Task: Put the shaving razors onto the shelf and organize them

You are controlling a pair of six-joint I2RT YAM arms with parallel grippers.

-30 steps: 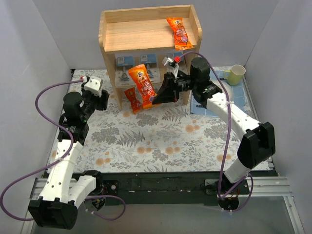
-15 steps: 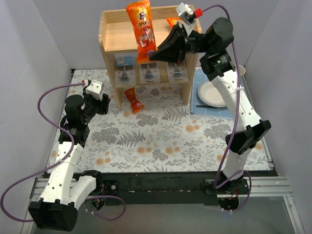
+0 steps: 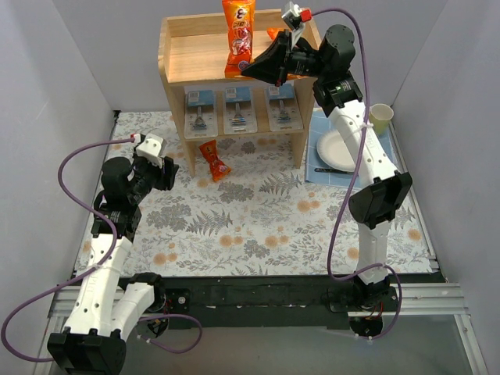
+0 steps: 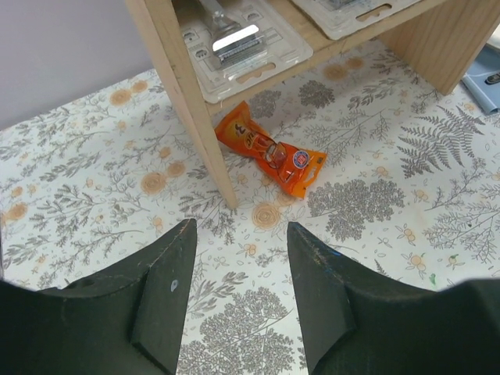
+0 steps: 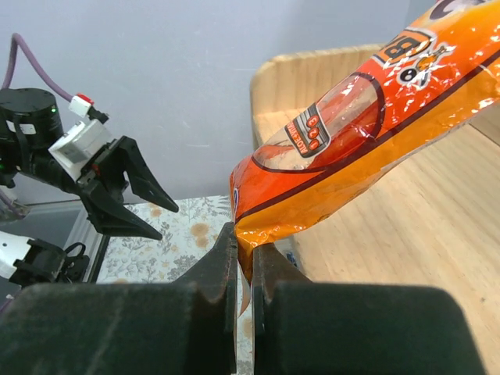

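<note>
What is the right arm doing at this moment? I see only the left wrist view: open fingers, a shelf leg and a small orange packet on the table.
Observer: The right gripper is shut on a long orange snack packet and holds it over the top tier of the shelf.
Operator: How many razor packs are on the lower tier? My view cuts them.
Observer: Three razor packs lie there side by side in one row.
Operator: Which things are to the right of the shelf?
Observer: A white plate on a blue mat, with a pale cup behind it.
</note>
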